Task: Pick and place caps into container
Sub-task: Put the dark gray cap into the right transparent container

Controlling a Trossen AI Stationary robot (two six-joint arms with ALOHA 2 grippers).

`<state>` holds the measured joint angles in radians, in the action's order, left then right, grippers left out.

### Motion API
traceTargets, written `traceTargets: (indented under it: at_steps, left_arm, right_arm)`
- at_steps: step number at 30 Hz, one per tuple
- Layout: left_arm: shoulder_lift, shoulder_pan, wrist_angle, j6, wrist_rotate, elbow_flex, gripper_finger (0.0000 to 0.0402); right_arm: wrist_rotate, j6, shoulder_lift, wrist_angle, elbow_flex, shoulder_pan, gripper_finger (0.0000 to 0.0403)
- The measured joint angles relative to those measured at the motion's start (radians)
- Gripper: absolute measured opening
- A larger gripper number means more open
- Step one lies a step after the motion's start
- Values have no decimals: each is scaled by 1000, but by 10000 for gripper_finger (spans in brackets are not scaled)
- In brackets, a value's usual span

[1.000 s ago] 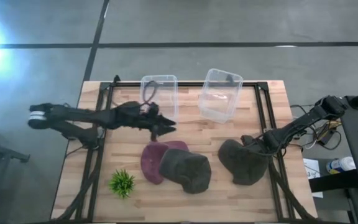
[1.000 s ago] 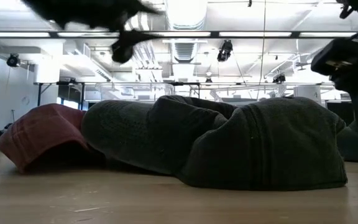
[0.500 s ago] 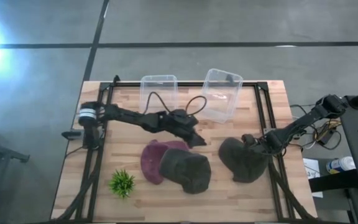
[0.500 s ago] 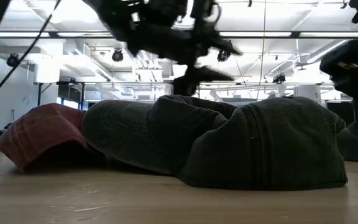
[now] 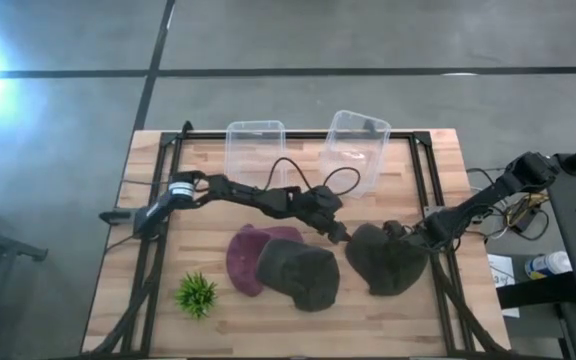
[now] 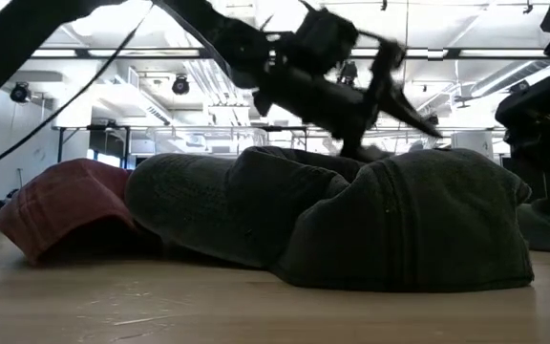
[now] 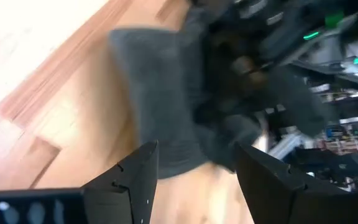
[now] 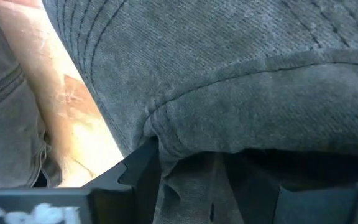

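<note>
Three caps lie on the table: a maroon cap (image 5: 243,255), a dark grey cap (image 5: 303,275) overlapping its right side, and a second dark grey cap (image 5: 380,262) farther right. My left gripper (image 5: 340,232) is stretched across the table, open, just left of that right-hand grey cap (image 7: 166,93) and not touching it. My right gripper (image 5: 408,236) sits at this cap's far right part, shut on its fabric (image 8: 241,93). In the low view the near grey cap (image 6: 351,220) fills the middle, with the maroon cap (image 6: 60,205) beside it. My right gripper holds the right-hand grey cap by a bunched fold of fabric at its far right edge (image 8: 191,168), pinched between the two fingers (image 8: 143,168). It comes in slanting from the table's right. The cap still rests on the table.
Two clear plastic containers stand at the far edge, one upright (image 5: 256,150) and one turned askew (image 5: 354,152). A small green plant (image 5: 196,294) stands near the left front. Black frame rails (image 5: 153,250) run along both table sides. The right arm's cable bundle lies off the right edge.
My left arm has swung from beside the left container toward the table's right and near edge, coming down close to the right-hand grey cap. My right gripper has dipped slightly, still holding that grey cap.
</note>
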<state>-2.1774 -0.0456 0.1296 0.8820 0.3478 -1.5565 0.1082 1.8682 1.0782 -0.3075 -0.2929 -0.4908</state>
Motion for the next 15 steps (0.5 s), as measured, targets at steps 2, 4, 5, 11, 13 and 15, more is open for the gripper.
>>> traceTargets:
  at_steps: [2,4,5,11,13,15]
  left_arm:
    - [-19,1,-5,1,-14,-21,202]
    - [-28,1,-9,-1,-25,-32,202]
    - [-33,1,-5,0,-28,-37,202]
    - [-77,0,-26,7,-38,-37,202]
    - [-82,1,-14,4,-42,-37,202]
    - [-92,1,-15,4,-42,-36,202]
  right_arm:
    - [1,-22,-1,17,5,0,166]
    - [0,-44,0,33,6,0,166]
    - [0,-53,2,42,7,0,166]
    - [0,-94,3,53,-1,0,166]
    - [6,-116,4,52,-7,0,166]
    - [16,-122,4,51,-10,0,166]
